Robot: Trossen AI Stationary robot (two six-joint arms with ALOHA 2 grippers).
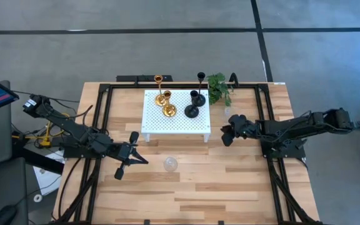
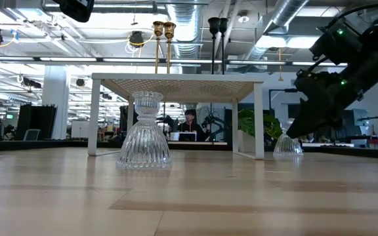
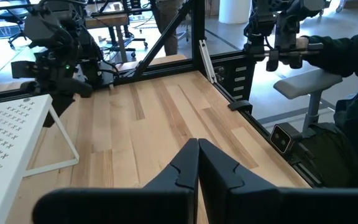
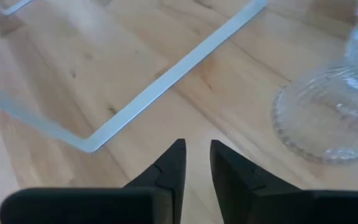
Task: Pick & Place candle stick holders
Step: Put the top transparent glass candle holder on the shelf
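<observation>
Two gold candle stick holders and two black ones stand by their round bases on the white perforated stand. One clear glass holder stands on the table in front of the stand. A second glass holder stands by the stand's right end. My right gripper slants down beside it, fingers a narrow gap apart with nothing between them. My left gripper hangs level and shut left of the front glass holder.
A small green plant stands at the far edge behind the stand's right end. The stand's thin white leg frame lies just ahead of my right fingers. A person's sleeve shows beyond the table's edge. Bare wood lies along the near side.
</observation>
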